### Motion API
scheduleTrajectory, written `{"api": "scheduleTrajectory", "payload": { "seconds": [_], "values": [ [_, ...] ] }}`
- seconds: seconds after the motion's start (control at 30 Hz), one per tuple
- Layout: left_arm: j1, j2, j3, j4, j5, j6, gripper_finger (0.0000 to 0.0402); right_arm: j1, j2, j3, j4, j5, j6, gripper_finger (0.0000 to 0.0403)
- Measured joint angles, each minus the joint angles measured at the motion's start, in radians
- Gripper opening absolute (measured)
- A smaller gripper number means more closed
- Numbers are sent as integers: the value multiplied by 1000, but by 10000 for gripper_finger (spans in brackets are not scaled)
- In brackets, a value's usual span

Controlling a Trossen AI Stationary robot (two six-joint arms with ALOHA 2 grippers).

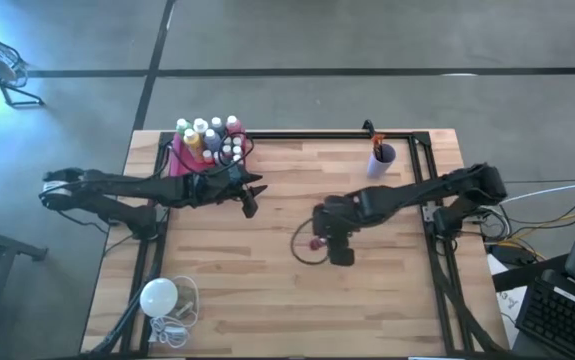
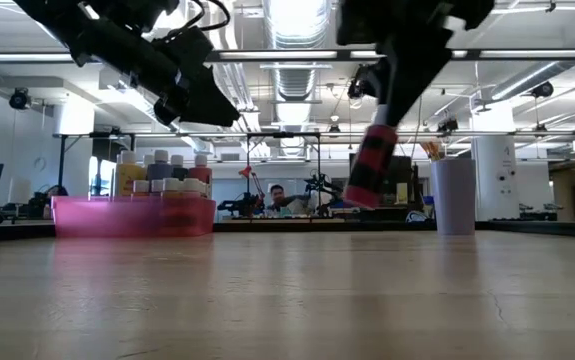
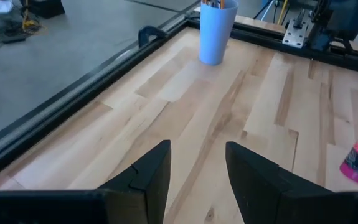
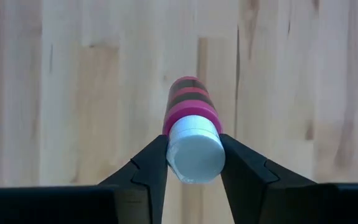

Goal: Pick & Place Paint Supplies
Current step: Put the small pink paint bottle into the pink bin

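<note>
Paint bottle point(image 4: 190, 134), pink with dark bands and a white cap, is hanging tilted above the middle of the wooden table point(image 1: 267, 290), clear of the surface in the low view. The right gripper point(image 4: 194, 155) is clamping it at the cap, its fingers point(image 4: 150, 165) pressing on both sides.

The left gripper point(image 3: 197, 171) is hovering over the table just beside the pink tray point(image 2: 132, 217), fingers parted and carrying nothing.

Progress assessment:
- The tray, at the far left edge of the table, is already holding a cluster of white-capped bottles point(image 1: 212, 138), standing upright and packed closely together.
- A pale blue cup point(image 3: 216, 28) near the far right corner is holding thin items at its rim; whether these are brushes cannot be confirmed.
- No other loose bottles or brushes are showing on the table.

Judging from this, the task is nearing completion: the held bottle is probably the last item outstanding, and it is still needing transfer across to the tray.

A white bulb with a cord point(image 1: 162, 297) is lying near the front left corner, apart from the work.
</note>
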Motion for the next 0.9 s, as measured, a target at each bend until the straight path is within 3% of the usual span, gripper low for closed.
{"api": "scheduleTrajectory", "payload": {
  "seconds": [0.2,0.37,0.63,0.9],
  "values": [
    [1,-54,0,-75,-26,9,157,-32,187,214,-129,1,-148,131],
    [9,-123,0,-158,-39,25,157,-46,315,371,-196,0,-229,117],
    [28,-184,-1,-236,-66,52,157,-61,449,526,-255,0,-276,135],
    [60,-188,-1,-282,-72,49,157,-69,554,668,-373,0,-294,116]
  ]
}}
